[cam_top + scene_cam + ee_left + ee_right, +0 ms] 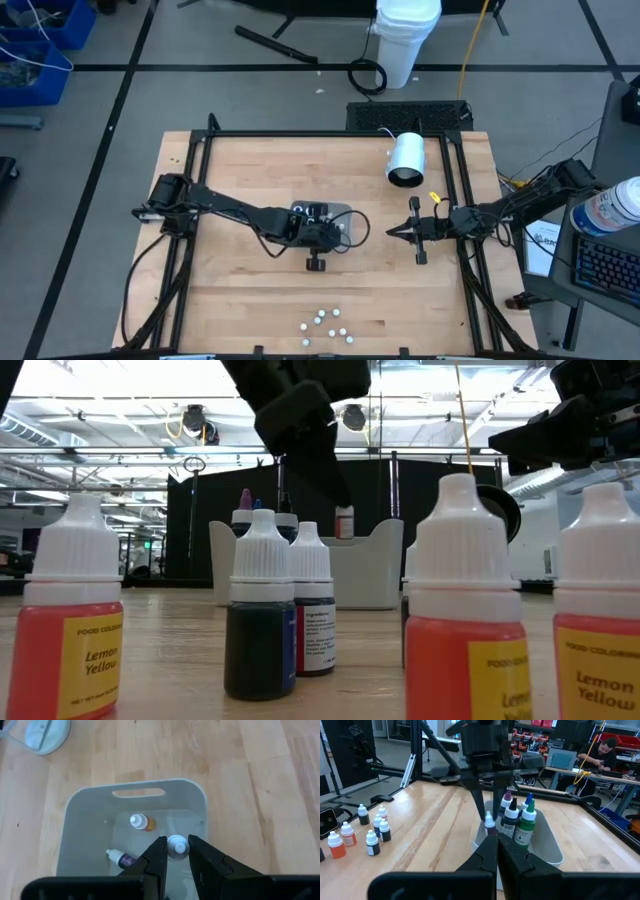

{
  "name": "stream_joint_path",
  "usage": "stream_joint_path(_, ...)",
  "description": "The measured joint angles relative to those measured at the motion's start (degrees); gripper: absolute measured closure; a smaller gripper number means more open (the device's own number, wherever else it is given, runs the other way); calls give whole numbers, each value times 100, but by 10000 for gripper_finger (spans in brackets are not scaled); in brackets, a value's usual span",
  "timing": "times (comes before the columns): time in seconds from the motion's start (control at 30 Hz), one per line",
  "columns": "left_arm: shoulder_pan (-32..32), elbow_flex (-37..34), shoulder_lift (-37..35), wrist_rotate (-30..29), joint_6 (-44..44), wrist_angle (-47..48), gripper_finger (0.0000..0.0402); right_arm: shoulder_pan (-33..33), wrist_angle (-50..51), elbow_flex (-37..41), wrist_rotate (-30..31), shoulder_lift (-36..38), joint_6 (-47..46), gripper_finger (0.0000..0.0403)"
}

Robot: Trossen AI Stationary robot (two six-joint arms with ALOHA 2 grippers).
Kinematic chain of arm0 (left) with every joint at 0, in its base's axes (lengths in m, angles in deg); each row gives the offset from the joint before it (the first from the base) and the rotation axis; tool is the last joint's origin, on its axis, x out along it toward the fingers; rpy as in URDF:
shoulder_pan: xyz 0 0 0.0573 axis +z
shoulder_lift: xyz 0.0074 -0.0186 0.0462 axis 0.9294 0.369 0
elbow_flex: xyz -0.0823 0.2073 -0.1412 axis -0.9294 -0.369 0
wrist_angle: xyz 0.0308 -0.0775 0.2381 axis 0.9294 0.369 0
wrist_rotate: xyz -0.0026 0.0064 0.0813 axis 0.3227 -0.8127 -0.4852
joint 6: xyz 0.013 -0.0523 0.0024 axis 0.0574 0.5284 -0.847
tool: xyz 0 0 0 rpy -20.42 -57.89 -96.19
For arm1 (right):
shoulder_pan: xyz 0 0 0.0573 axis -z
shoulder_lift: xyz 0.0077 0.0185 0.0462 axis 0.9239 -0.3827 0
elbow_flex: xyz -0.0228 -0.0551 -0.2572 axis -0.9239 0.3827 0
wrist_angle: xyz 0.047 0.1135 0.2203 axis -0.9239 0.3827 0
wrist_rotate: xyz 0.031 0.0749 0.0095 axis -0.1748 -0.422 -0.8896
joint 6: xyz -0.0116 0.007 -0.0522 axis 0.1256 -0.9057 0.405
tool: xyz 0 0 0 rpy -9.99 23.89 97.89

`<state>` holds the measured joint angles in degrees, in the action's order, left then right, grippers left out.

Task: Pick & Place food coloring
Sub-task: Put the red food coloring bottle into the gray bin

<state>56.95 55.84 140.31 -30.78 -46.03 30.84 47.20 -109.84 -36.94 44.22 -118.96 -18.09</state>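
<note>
Several food coloring bottles (517,822) already stand upright in the grey tray (345,213) at the centre of the high view, and the right wrist view picks out a green-capped one (524,826), a blue-capped one behind it and a purple-capped one at the back. The left gripper (176,851) hangs right over the tray, its two dark fingers (156,860) closed on a white-capped bottle (177,845) that sits upright between them. In the left wrist view, further up the frame, an orange bottle (140,822) lies on the tray floor, and a dark purple bottle (120,857) lies on its side at lower left. The tray's far wall shows a slot handle (138,793). Down at the bottom centre of the high view, a loose cluster of white-capped bottles (328,322) waits on the wooden table (240,170), well apart from the tray; the low view has them up close, with lemon yellow labels (88,665) at left and right and a dark bottle (259,630) in the middle. The right gripper (392,232) rests mid-right of the high view, beside the tray, fingers pressed together on nothing. A large white cylinder (406,160) lies at upper right of the table.
</note>
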Motion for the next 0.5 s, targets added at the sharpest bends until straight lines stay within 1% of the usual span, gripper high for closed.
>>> stream_joint_path(0.17, 47, 5, 26, -10, -442, 27, 325, 0, -17, 0, -2, 0, -2, 403)
stream_joint_path(0.23, 86, 133, 31, 12, -518, 189, 325, 0, -18, 0, -1, 0, -2, 403)
stream_joint_path(0.33, 153, 505, 112, 91, -626, 255, 325, 0, -18, 0, 0, -1, 14, 403)
stream_joint_path(0.5, 168, 1387, 452, 138, -970, 747, 325, 0, -20, 0, 0, 0, 109, 403)
